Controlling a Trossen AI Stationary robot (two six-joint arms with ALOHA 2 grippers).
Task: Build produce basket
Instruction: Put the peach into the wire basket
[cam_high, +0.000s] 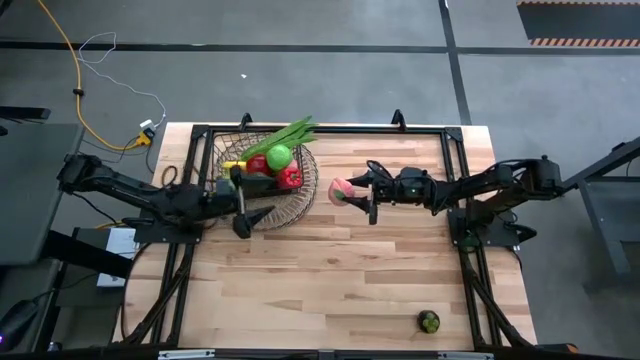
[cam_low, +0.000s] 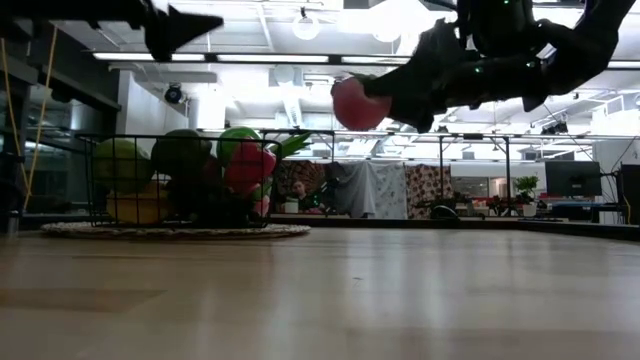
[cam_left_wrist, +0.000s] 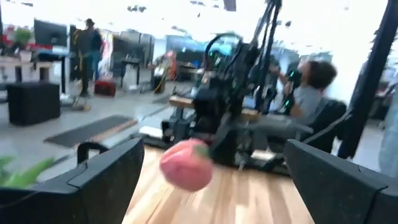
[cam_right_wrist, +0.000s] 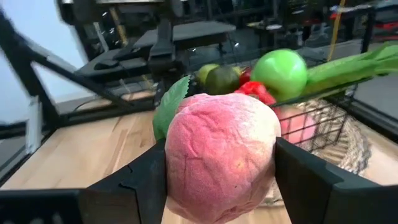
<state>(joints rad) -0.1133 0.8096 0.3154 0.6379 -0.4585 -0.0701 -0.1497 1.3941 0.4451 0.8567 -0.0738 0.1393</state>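
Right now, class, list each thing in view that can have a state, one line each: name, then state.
Right hand: closed on the pink peach, raised above the table beside the basket.
Left hand: open, empty, above the basket's near edge.
Pink peach: gripped, off the table.
Basket: upright, partly filled with produce.
Green apple: in the basket, on top.
Small dark green fruit: loose on the table's near right.

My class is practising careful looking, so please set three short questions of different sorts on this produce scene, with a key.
1. True or false: the right hand holds a pink peach above the table.
2. Which hand is open near the basket: A left, B right?
3. Fill in: one small dark piece lies on the ____, apart from the basket.
Key: 1 true; 2 A, the left hand; 3 table.
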